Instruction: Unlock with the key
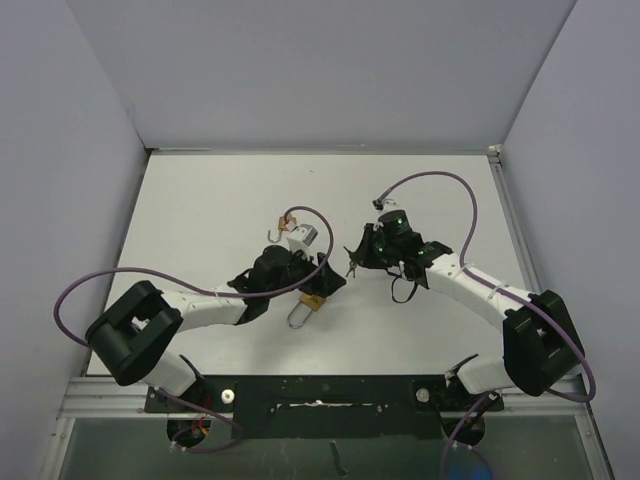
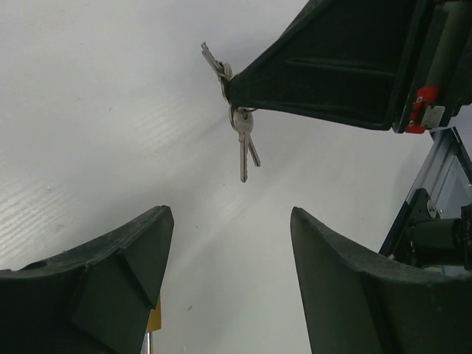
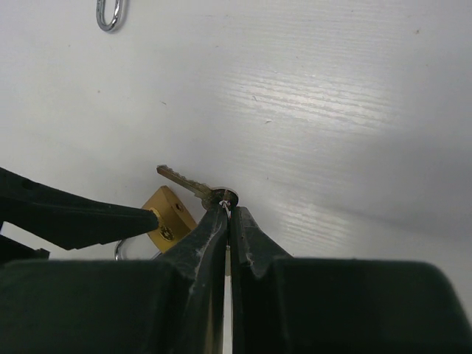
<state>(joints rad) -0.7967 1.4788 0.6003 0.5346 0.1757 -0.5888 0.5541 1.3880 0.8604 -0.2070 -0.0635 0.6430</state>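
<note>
A small brass padlock (image 1: 313,300) lies on the white table with its steel shackle (image 1: 297,318) pointing toward the arms. My left gripper (image 1: 318,281) hovers just over it, jaws open with nothing between them. In the left wrist view only a yellow sliver of the padlock (image 2: 153,318) shows beside the left finger (image 2: 125,273). My right gripper (image 3: 230,210) is shut on the head of a key (image 3: 188,182), blade pointing left toward the padlock (image 3: 168,215). Two spare keys (image 2: 245,144) dangle from its ring below the right gripper (image 2: 226,90).
A second brass lock (image 1: 304,238) with a loose hook (image 1: 272,233) lies just behind the left gripper. A steel shackle (image 3: 109,15) shows at the top of the right wrist view. Purple cables loop above both arms. Grey walls enclose the table.
</note>
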